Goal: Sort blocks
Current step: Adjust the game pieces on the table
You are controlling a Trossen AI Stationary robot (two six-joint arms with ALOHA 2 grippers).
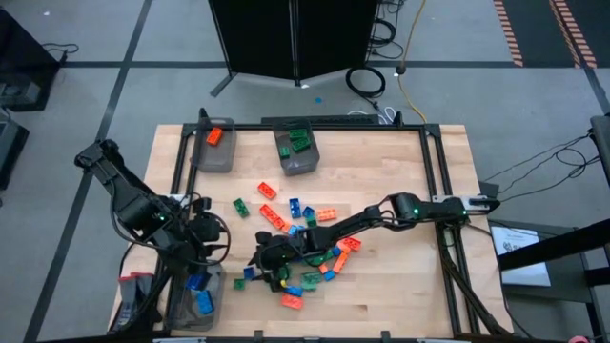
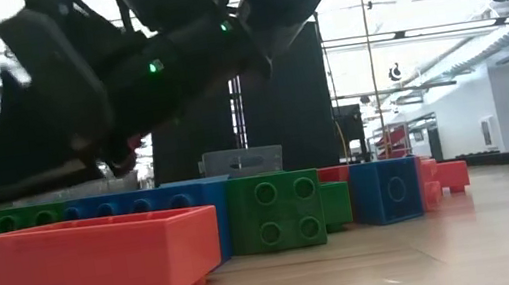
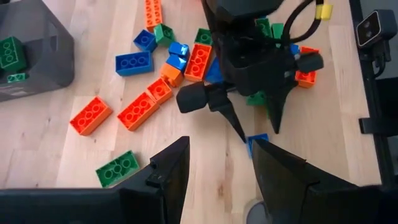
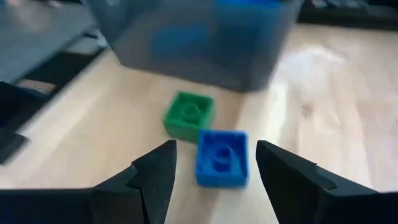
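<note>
The right claw [image 4: 211, 171], open and empty, straddles a small blue block [image 4: 222, 157] near the tabletop's front-left bin [image 4: 193, 37].

grey tiled floor [image 1: 95, 38], dark cabinet [image 1: 291, 33]

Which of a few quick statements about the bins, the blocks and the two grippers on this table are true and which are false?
1. The right gripper is open with a small blue block between its fingers. True.
2. The bin with the green blocks sits at the far edge of the table. True.
3. The orange block in the far left bin shares it with several blue ones. False: that is the only block visible there.
4. The left gripper is closed on a green block. False: nothing sits between its fingers.
5. A small green block lies touching the blue one. True.
</note>
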